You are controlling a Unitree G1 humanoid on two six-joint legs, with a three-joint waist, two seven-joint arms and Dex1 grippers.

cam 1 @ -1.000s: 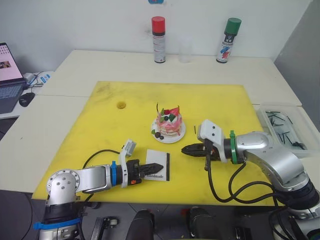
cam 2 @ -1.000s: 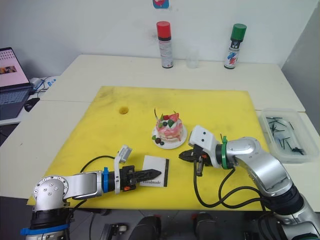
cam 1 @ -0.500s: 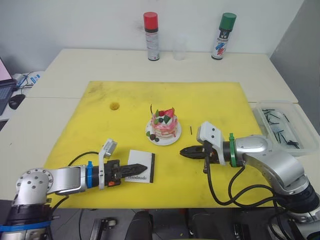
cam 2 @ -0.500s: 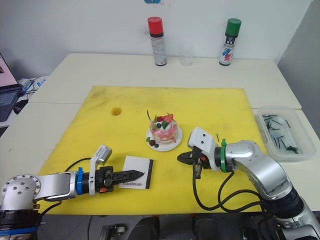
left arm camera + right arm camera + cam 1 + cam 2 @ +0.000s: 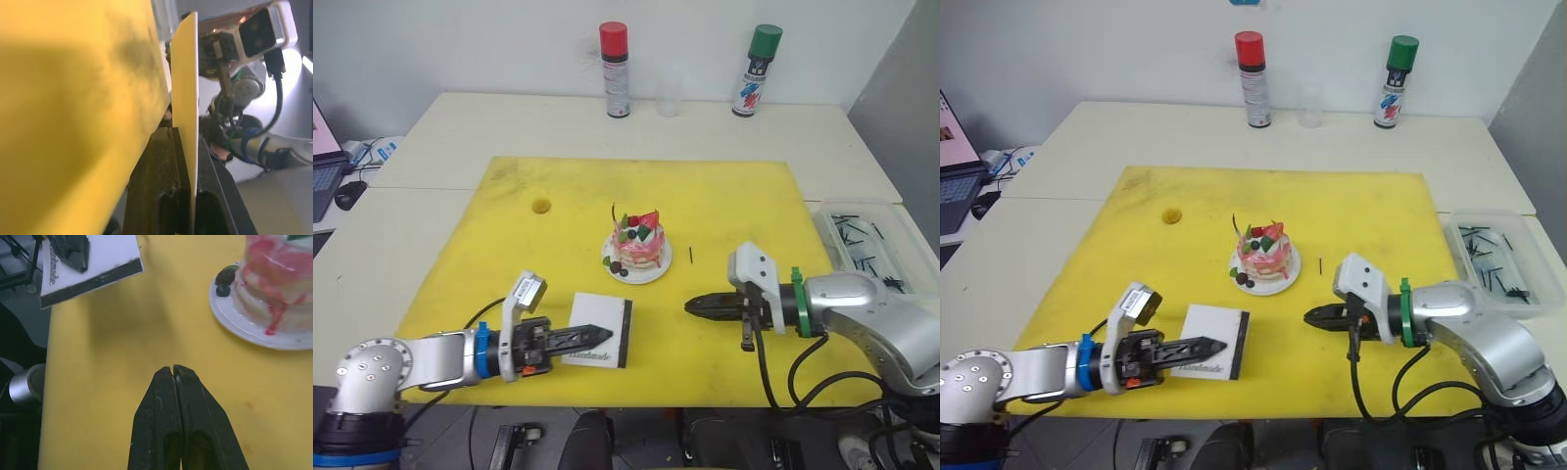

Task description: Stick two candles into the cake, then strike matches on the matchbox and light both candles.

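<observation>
The pink-and-white cake [image 5: 638,243] sits on its small white plate [image 5: 646,273] in the middle of the yellow mat [image 5: 744,196]. One thin upright stick, apparently a candle [image 5: 615,213], rises from the cake's left side. My left gripper [image 5: 603,336] is shut on the white matchbox [image 5: 610,323] in front of the cake; the box shows edge-on [image 5: 188,88] between the fingers. My right gripper [image 5: 691,306] is shut to the right of the box, short of the plate, and I see nothing held in its tips [image 5: 173,368]. A single black match [image 5: 690,255] lies right of the cake.
A clear box [image 5: 876,220] with several black matches stands off the mat's right edge. Red [image 5: 614,69] and green [image 5: 751,70] spray cans and a clear cup [image 5: 668,98] line the far table edge. A small dark spot [image 5: 541,207] marks the mat.
The camera has shifted. My right gripper has drawn back to the right and nearer, away from the cake. The left gripper still holds the matchbox, now lifted off the mat.
</observation>
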